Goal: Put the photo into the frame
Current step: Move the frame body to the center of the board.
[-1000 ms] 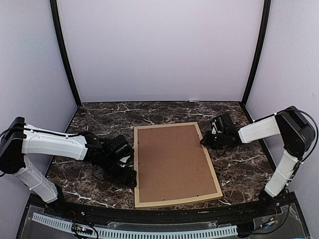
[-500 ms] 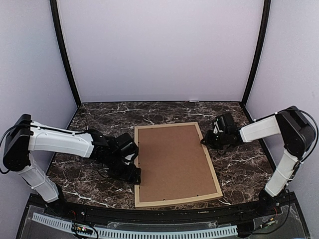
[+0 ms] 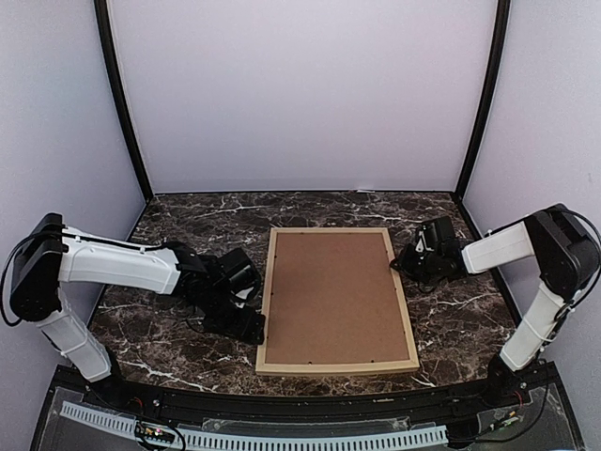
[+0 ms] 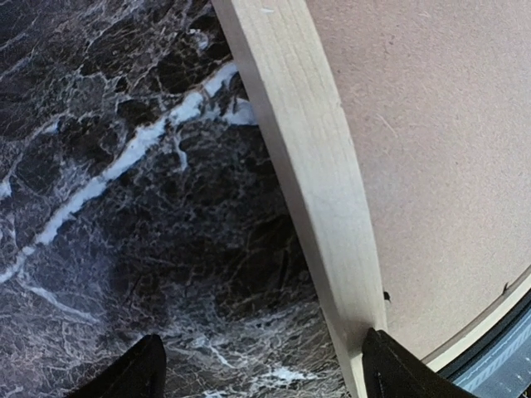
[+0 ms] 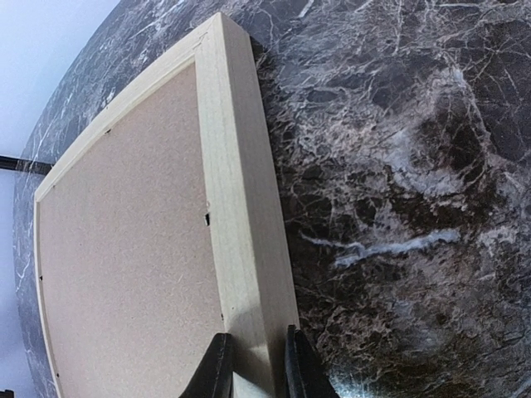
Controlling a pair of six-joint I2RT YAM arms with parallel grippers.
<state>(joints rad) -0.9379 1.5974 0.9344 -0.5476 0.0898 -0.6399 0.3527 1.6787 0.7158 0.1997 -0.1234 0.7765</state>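
One frame [image 3: 338, 367]; one backing board [image 3: 333, 296]; two arms [image 3: 122, 268] [image 3: 493, 246]

Matt, smooth, faintly grained: thin rectangular frame of pale natural wood [image 4: 307, 166]. Dull, finely fibrous: brown pressed-board backing panel [image 3: 333, 296]. Softly glossy, polished-looking: dark white-veined marble-pattern tabletop [image 3: 451, 319]. Smooth, slightly shiny: white plastic arm shells [image 3: 113, 268].
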